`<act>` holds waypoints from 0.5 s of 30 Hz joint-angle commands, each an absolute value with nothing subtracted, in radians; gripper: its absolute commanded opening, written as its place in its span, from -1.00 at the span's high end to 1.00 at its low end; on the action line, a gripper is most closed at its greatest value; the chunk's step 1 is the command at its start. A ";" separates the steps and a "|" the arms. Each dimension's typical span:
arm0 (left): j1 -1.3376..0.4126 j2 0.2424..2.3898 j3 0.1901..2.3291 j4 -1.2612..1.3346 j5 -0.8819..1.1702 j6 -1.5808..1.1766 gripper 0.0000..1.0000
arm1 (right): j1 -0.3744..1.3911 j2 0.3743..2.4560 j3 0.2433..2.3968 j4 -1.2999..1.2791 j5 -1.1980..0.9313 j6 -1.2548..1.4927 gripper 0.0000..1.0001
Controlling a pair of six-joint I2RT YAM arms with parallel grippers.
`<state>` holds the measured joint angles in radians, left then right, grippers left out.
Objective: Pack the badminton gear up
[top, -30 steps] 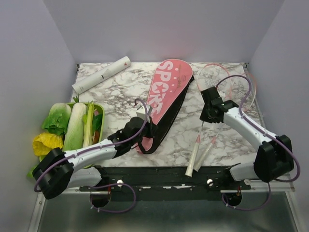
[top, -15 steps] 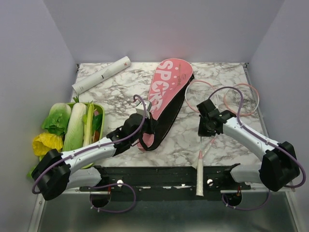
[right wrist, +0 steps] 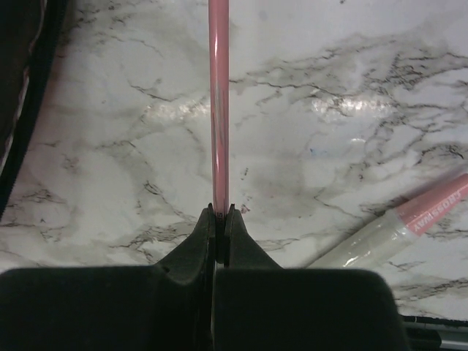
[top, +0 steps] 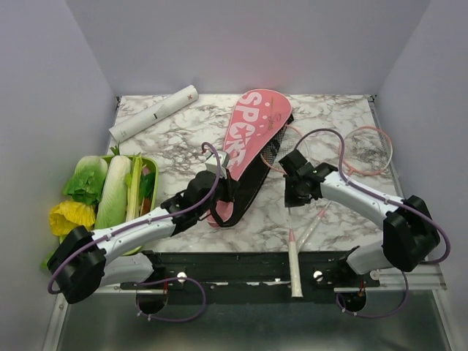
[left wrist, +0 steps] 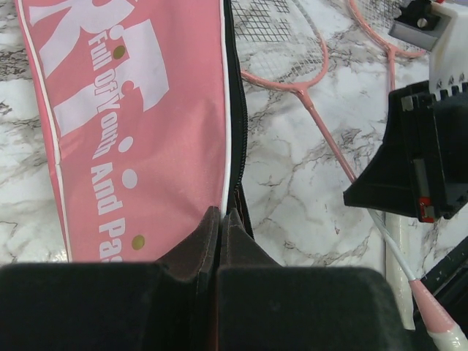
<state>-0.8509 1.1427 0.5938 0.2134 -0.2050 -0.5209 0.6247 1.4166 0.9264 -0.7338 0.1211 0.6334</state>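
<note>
The cover [top: 252, 131] read "SPORT" and "Full Of Youth And Pas…", lying mid-table. The left gripper [left wrist: 220, 219], raised above the table, pinched its black zip edge. The right gripper [right wrist: 219, 213], reaching inward, clamped a racket [right wrist: 219, 95] by its shaft, just beside the cover.

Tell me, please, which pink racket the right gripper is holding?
The racket with its head beside the pink SPORT cover: the right gripper is shut on its shaft. The other racket lies free, farther right.
</note>
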 commanded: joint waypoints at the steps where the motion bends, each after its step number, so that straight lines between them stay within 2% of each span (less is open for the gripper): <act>1: -0.850 1.154 0.597 0.233 -0.164 -0.535 1.00 | 0.638 1.508 1.026 -0.660 0.057 0.634 0.99; 15: -0.953 1.195 0.549 0.249 -0.163 -0.621 1.00 | 0.611 1.943 1.480 -0.563 0.089 0.581 0.99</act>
